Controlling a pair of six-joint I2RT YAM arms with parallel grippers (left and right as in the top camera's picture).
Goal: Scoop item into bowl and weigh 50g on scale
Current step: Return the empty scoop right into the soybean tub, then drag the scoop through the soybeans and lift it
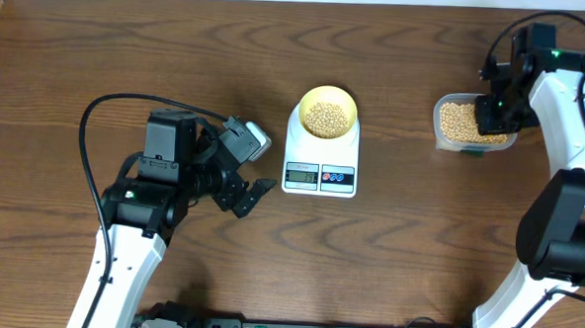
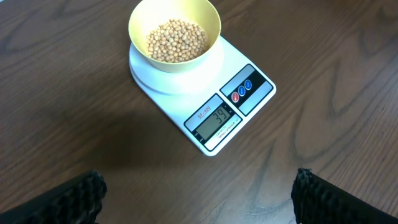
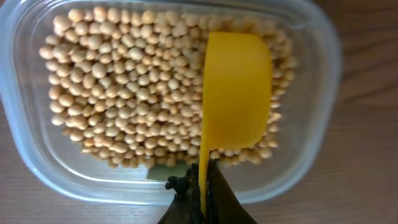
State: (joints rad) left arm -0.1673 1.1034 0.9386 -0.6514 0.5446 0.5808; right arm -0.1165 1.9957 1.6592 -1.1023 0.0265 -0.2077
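Observation:
The pale yellow bowl point(image 1: 327, 112) sits on the white scale point(image 1: 321, 163) at the table's middle, partly filled with tan beans point(image 2: 176, 40). In the left wrist view the bowl point(image 2: 140, 22) stands on the scale point(image 2: 247, 102), whose display reads about 39. My left gripper point(image 1: 255, 195) is open and empty, left of the scale; its fingertips point(image 2: 198, 198) frame bare table. My right gripper point(image 1: 494, 113) is shut on the handle of a yellow scoop point(image 3: 236, 93), held on edge over the beans point(image 3: 124, 87) in the clear tub point(image 1: 472, 123).
The clear plastic tub point(image 3: 311, 155) stands at the right, about one scale's width from the scale. Dark wood table point(image 1: 129, 48) all round. The arm bases run along the front edge.

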